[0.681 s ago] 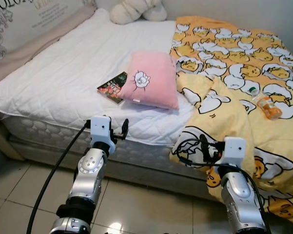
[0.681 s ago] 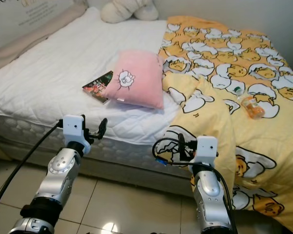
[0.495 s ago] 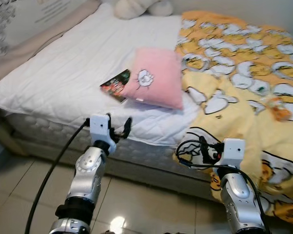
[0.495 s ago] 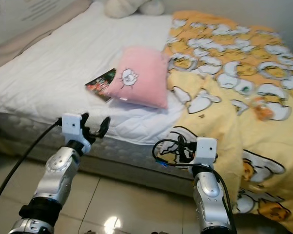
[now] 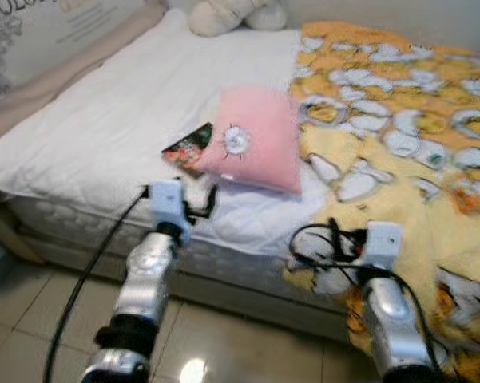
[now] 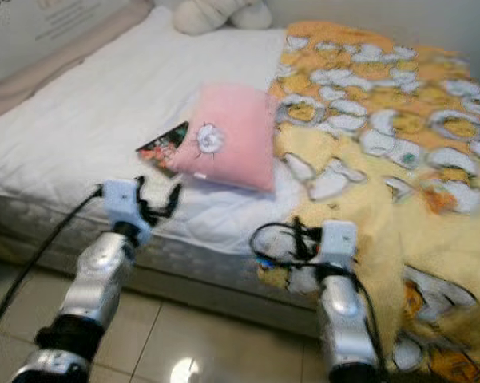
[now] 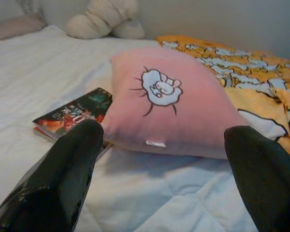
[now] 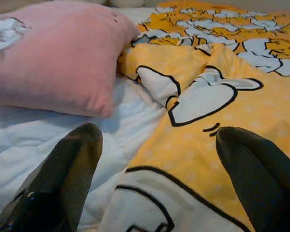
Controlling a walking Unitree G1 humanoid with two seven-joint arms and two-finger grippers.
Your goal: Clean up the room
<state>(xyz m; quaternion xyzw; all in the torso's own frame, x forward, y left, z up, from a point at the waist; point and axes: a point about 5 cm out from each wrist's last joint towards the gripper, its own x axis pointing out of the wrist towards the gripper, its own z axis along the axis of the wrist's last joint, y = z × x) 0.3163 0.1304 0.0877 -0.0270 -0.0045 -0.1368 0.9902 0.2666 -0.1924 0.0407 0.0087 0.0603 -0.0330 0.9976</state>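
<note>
White bed fills the frame's upper left; centre, a pink pillow overlaps a book. My left claw and right claw hover spread, empty.

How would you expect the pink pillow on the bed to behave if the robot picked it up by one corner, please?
The pink pillow looks plump and plush, so it is probably light and would sag rather than hold its shape. Its fuzzy cover should grip well. It overlaps the book, which might shift as the pillow lifts.
</note>
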